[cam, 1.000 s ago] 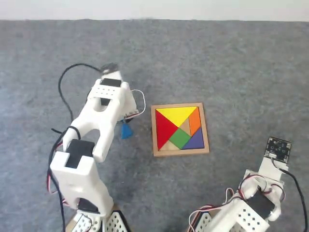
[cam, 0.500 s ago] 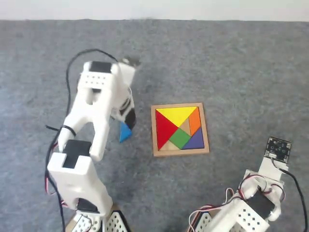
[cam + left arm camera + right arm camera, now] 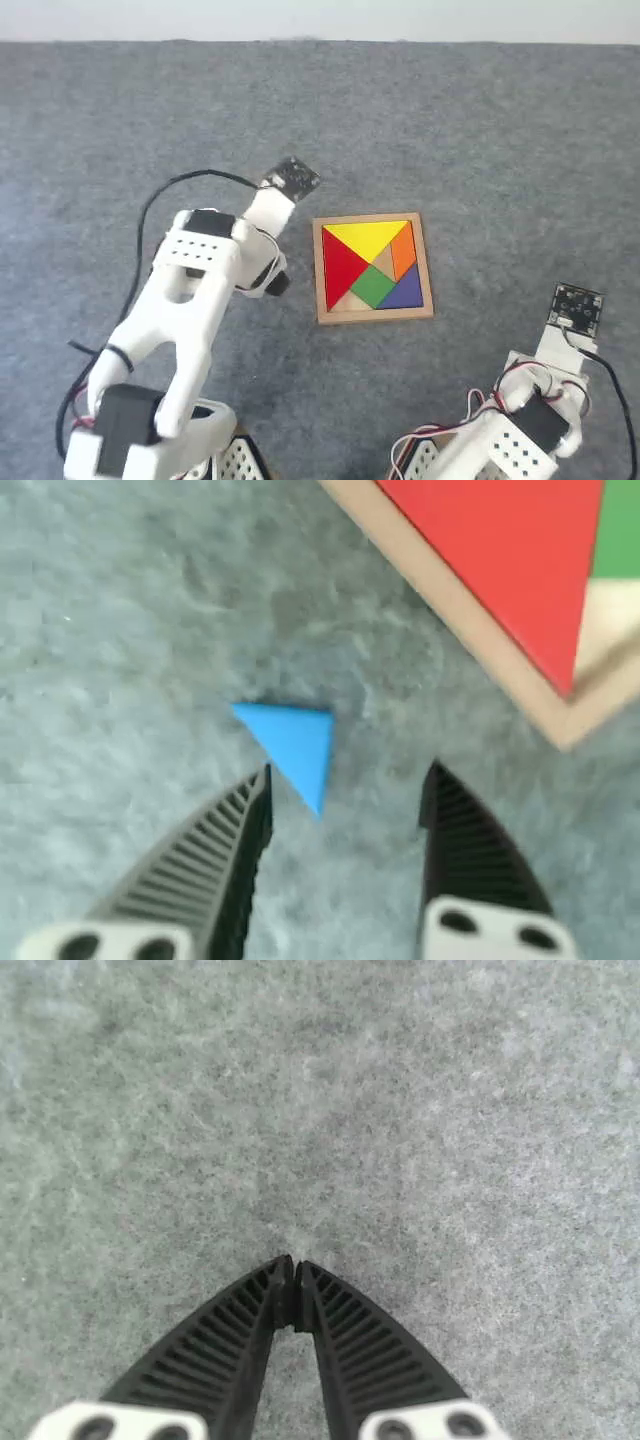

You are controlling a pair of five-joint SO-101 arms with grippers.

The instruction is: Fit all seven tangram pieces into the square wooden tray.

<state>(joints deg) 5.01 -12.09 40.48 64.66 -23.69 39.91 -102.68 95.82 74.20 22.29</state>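
Observation:
The square wooden tray (image 3: 324, 300) lies mid-table with yellow, red (image 3: 342, 265), orange, green and dark blue pieces in it; bare wood shows at its near-left corner. A small blue triangle (image 3: 295, 745) lies flat on the carpet just outside that corner (image 3: 565, 725). My left gripper (image 3: 350, 772) hovers open over it, one finger (image 3: 235, 840) on each side and neither touching it. In the high view the left arm (image 3: 205, 275) covers the triangle. My right gripper (image 3: 295, 1290) is shut on nothing above bare carpet, and its arm (image 3: 540, 420) sits at the near right.
Grey carpet covers the table. A black cable (image 3: 190, 180) loops off the left arm. The white wall edge runs along the far side.
The left arm swung nearer and toward the tray, and its wrist turned. The blue triangle, visible beside it earlier in the high view, is now covered by the arm. The right arm stayed still.

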